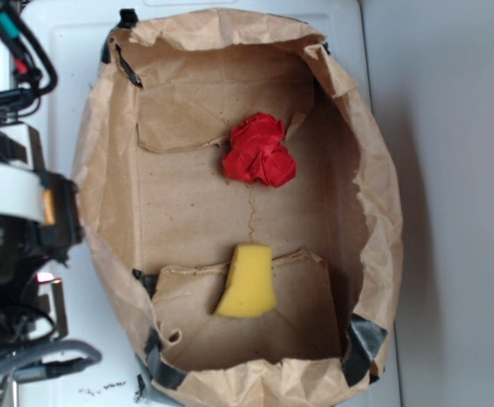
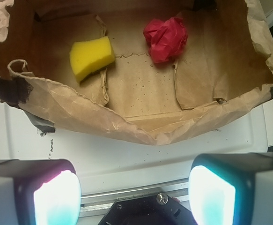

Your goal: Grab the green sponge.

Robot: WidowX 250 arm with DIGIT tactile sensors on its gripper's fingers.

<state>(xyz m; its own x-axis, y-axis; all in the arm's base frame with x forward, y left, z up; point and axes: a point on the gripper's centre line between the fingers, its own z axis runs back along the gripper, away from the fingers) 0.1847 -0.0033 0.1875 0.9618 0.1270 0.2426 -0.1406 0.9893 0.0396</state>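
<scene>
Yellow foam catches our eye first: the green sponge (image 1: 247, 282), which looks yellow to us, lies flat on the floor of a brown paper bag (image 1: 375, 212) whose rolled-down walls form a shallow tray. In the exterior view it sits in the lower half of the bag, partly on a folded paper flap, its curved end pointing towards the bottom of the picture. A crumpled red paper ball (image 1: 259, 151) rests well apart from it, in the upper half of the bag floor. Neither thing touches the other or the bag walls.

From the wrist view we see the sponge (image 2: 91, 56) at the upper left and the red ball (image 2: 166, 38) at the upper right, both beyond the bag's near wall (image 2: 127, 122). The gripper (image 2: 131, 199) hangs outside the bag, over the white surface (image 2: 127, 159), with its two fingers (image 2: 56, 197) spread wide and nothing between them. In the exterior view we see the robot arm (image 1: 13, 220) at the left edge, beside the bag.
</scene>
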